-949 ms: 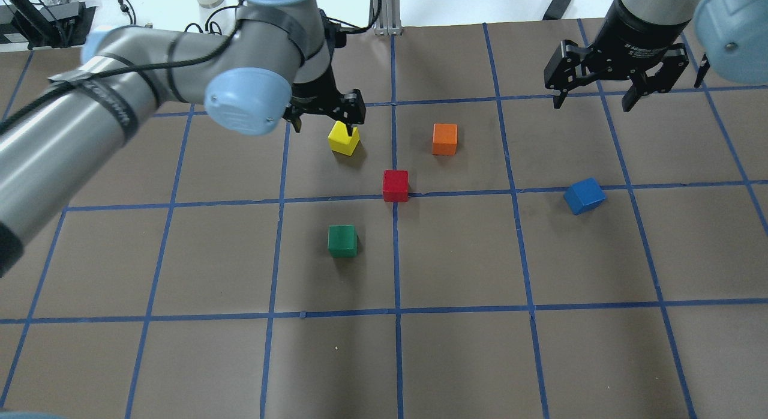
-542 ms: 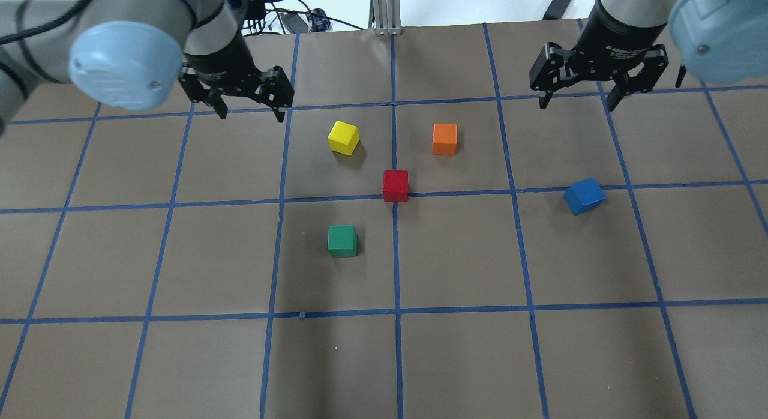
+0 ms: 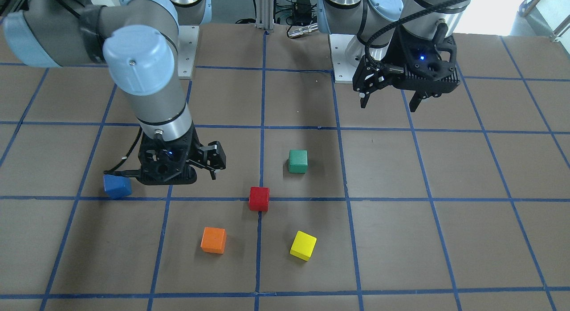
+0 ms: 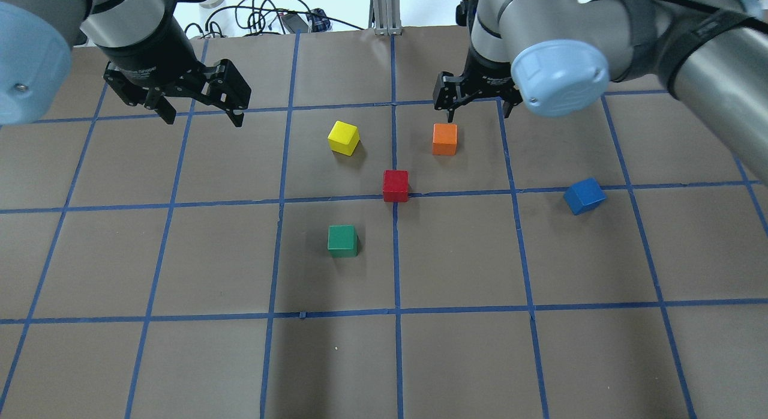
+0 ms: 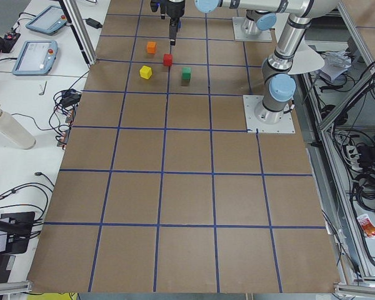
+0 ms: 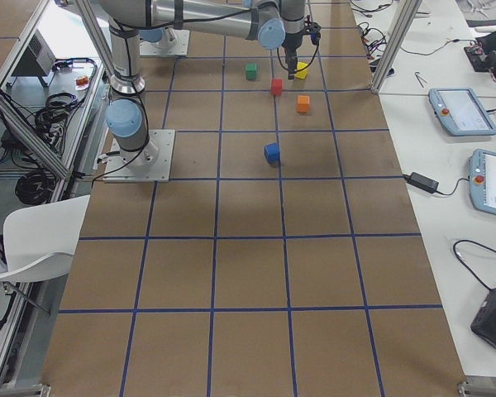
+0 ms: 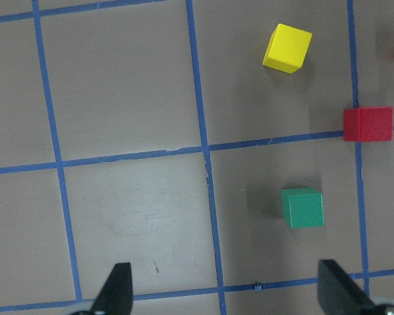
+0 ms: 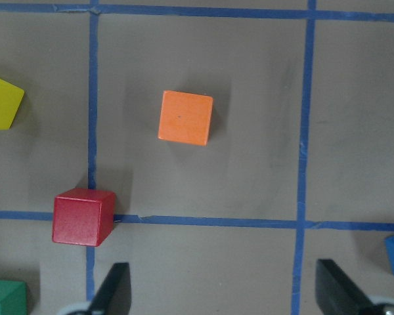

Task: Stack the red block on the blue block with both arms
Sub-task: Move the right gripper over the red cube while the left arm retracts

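The red block (image 4: 395, 185) sits on a blue tape line near the table's middle; it also shows in the right wrist view (image 8: 83, 216) and the left wrist view (image 7: 368, 124). The blue block (image 4: 584, 195) lies turned at an angle off to the right, alone. My right gripper (image 4: 479, 110) is open and empty, hovering just beyond the orange cube (image 4: 444, 138); my elbow cap partly hides it. My left gripper (image 4: 203, 117) is open and empty above bare table, left of the yellow cube (image 4: 344, 137). Neither gripper touches a block.
A green cube (image 4: 342, 240) sits in front of and left of the red block. The yellow and orange cubes stand behind the red block, to either side. Blue tape lines grid the brown table (image 4: 180, 359).
My left gripper has drawn back from over the yellow cube to the far left. My right gripper has swung left from the far right to just behind the orange cube. No block moved.
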### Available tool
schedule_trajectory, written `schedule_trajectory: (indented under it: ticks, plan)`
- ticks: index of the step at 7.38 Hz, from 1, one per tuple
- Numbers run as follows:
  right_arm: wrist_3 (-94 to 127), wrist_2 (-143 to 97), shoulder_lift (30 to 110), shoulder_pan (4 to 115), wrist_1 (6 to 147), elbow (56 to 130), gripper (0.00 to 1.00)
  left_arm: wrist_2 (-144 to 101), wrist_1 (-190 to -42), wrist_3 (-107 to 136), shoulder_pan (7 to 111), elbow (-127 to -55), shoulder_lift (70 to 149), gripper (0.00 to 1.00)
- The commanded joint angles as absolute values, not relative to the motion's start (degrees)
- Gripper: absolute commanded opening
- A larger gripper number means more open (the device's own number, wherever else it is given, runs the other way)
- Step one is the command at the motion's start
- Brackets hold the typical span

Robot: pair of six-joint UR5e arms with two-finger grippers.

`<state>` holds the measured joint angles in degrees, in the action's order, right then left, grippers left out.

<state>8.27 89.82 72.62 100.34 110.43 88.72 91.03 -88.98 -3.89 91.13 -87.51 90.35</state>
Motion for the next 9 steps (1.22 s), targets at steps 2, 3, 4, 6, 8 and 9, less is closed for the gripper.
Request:
schedule_trajectory:
  ticks: [2,3,4,6,8,9]
  plan:
    - [19.8,86.9,67.8,104.3,112.0,89.0,1.0,90.4,-89.0,-4.5,91.1,-87.4,90.8,1.0]
    - [20.3,85.7,65.9,106.8,115.7,88.8,1.0,91.3,-89.0,-4.5,91.1,-87.9,90.5,1.0]
    - [19.8,85.8,63.7,107.7,118.8,88.8,1.0,91.2,-89.0,-4.6,91.0,-88.2,90.0,1.0]
    - [19.3,85.7,60.1,108.4,119.6,88.8,1.0,91.1,-88.9,-4.6,91.1,-88.6,90.3,1.0]
    - [19.3,85.6,57.8,108.6,120.1,88.8,1.0,91.1,-89.0,-4.5,91.1,-88.8,90.4,1.0]
    - [19.3,84.8,57.2,109.0,120.1,88.9,1.0,91.1,-88.9,-4.5,91.1,-88.6,90.8,1.0]
